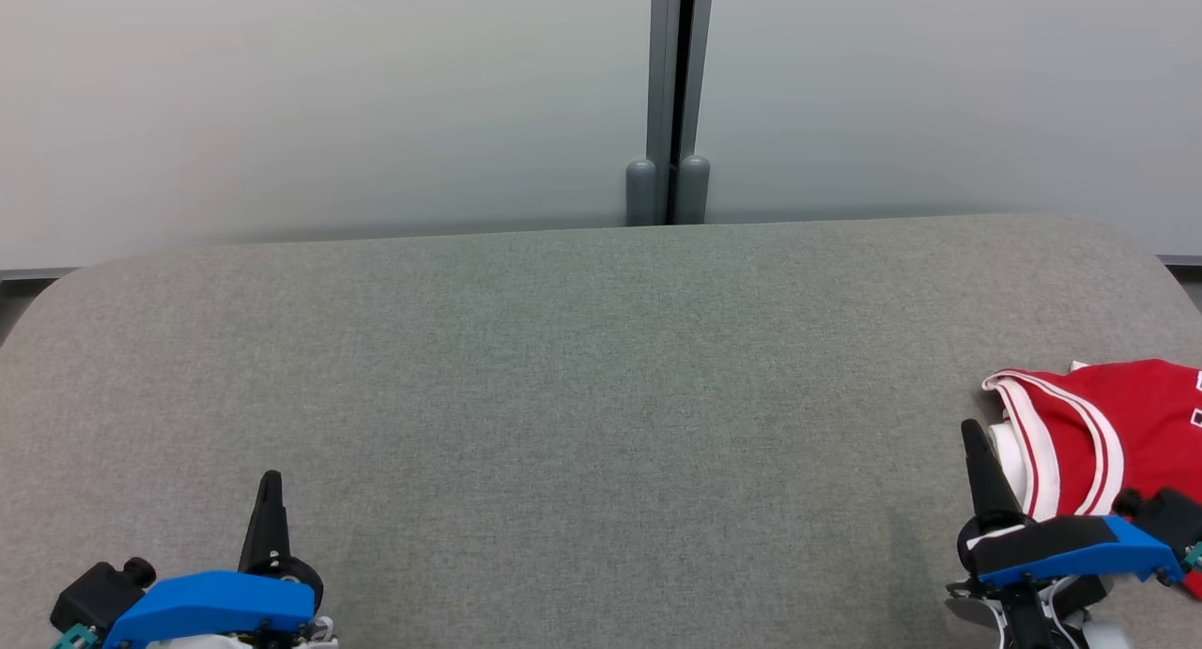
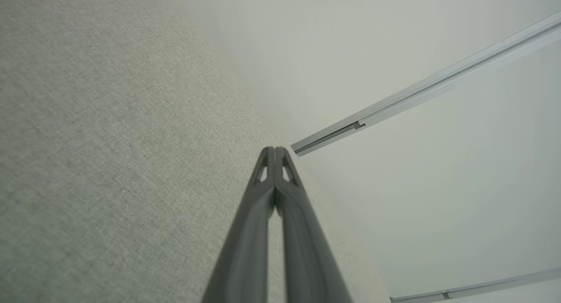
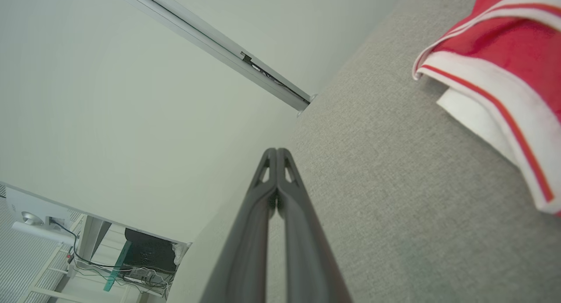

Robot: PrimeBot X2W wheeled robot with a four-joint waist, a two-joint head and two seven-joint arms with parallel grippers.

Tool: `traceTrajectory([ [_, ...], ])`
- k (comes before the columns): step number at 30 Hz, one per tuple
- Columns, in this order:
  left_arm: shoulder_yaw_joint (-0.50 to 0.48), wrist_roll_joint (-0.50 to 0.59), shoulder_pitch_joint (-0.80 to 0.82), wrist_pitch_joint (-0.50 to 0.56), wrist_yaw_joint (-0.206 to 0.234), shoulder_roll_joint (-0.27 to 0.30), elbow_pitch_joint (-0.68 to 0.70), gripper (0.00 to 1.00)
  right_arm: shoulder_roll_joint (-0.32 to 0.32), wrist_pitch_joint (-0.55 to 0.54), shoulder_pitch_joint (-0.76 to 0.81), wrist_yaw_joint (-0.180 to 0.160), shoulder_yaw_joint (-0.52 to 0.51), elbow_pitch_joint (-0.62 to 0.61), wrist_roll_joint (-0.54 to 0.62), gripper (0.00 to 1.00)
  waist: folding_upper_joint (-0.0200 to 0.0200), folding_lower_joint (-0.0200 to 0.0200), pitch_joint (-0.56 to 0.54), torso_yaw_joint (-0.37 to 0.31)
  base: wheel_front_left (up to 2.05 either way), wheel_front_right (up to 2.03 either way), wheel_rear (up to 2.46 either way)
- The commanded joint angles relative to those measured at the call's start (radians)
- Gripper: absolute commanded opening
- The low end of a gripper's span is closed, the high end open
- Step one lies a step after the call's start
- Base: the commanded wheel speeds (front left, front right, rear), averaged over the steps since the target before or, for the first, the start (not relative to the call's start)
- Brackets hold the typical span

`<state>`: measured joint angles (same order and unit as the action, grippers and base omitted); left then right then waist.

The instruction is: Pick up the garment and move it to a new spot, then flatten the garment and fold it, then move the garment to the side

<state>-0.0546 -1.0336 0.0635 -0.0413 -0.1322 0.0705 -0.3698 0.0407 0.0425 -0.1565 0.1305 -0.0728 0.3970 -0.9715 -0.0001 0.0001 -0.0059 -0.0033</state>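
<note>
Left gripper (image 1: 270,482) and right gripper (image 1: 971,433) are both pinched together and empty, with the red jersey (image 1: 1127,414) just right of the latter, seemingly parked aside.

red garment (image 1: 1117,424) cut off at right edge, partly behind right tool (image 1: 972,438)

Office-like lab space: frosted partition panels (image 1: 282,95), metal joining post (image 1: 669,85), grey fabric-covered table (image 1: 563,395), cabled equipment (image 3: 147,272).
</note>
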Motion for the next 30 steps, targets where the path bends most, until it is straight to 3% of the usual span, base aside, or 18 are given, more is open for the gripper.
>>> traceTrajectory([
  [1, -0.009, -0.030, 0.025, 0.007, 0.001, 0.003, 0.019, 0.00, 0.008, -0.009, 0.004, 0.000, -0.005, -0.022, -0.034, 0.00, 0.0000, -0.0001, 0.000, 0.000, 0.00, 0.00, 0.00],
  [30, -0.035, -0.301, 0.038, 0.083, 0.002, -0.008, 0.075, 0.00, 0.011, -0.084, 0.029, 0.000, -0.023, -0.089, -0.335, 0.00, 0.0001, -0.0001, 0.004, 0.001, 0.00, 0.00, 0.00],
])
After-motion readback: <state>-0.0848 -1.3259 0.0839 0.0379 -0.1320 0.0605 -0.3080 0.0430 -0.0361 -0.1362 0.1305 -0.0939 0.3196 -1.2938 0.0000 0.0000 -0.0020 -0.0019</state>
